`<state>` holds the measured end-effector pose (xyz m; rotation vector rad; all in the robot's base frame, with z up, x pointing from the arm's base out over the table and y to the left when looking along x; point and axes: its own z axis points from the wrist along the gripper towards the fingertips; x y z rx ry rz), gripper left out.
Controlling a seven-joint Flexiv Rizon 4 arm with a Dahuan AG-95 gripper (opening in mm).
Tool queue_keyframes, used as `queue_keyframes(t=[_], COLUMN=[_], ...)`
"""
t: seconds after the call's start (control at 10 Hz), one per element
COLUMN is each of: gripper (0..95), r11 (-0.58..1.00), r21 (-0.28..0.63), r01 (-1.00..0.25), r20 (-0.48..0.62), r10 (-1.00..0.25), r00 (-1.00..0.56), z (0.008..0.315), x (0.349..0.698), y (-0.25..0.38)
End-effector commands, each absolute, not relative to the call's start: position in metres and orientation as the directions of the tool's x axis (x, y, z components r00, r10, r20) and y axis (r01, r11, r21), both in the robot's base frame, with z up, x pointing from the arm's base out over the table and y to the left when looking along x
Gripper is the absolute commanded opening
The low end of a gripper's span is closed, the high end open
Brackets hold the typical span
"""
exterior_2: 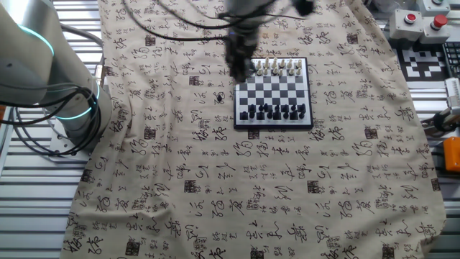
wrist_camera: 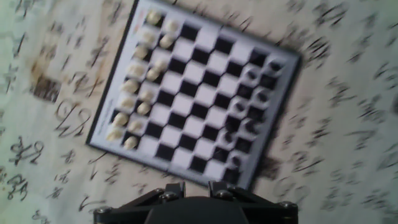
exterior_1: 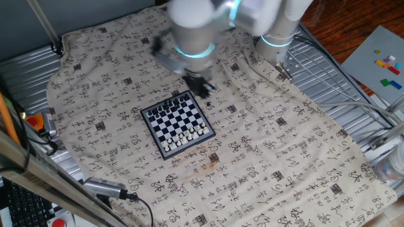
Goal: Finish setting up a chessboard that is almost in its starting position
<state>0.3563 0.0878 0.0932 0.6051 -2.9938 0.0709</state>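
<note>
The small chessboard (exterior_1: 177, 123) lies on the patterned cloth, with white pieces along its near edge and black pieces along its far edge. In the other fixed view the chessboard (exterior_2: 273, 90) has white at the top and black at the bottom. A small dark piece (exterior_2: 221, 97) stands on the cloth just off the board's left side; the same piece (exterior_1: 208, 103) shows beside the board's far right corner. My gripper (exterior_1: 201, 84) hovers, blurred, above that corner. In the hand view the gripper (wrist_camera: 196, 186) shows two fingers apart with nothing between them, and the chessboard (wrist_camera: 193, 93) lies below.
The cloth (exterior_1: 271, 157) covers most of the table, with folds near the arm's base (exterior_1: 278, 38). A camera on a stand (exterior_1: 104, 187) sits at the near left edge. Metal rails (exterior_1: 344, 82) and cables run along the right side.
</note>
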Motion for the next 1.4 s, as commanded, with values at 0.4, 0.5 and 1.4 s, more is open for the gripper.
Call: queue_keyframes(t=[0.4, 0.5, 1.4], gripper=[19.0, 19.0, 19.0], r11=[0.927, 0.927, 0.929], r21=[-0.037, -0.034, 0.072], r01=[-0.373, -0.373, -0.363], r20=[0.075, 0.072, 0.173], r10=[-0.370, -0.370, -0.370], r00=[-0.926, -0.926, -0.913], z=[0.067, 0.064, 0.061], x=[0.347, 0.347, 0.349], y=[0.089, 0.089, 0.085])
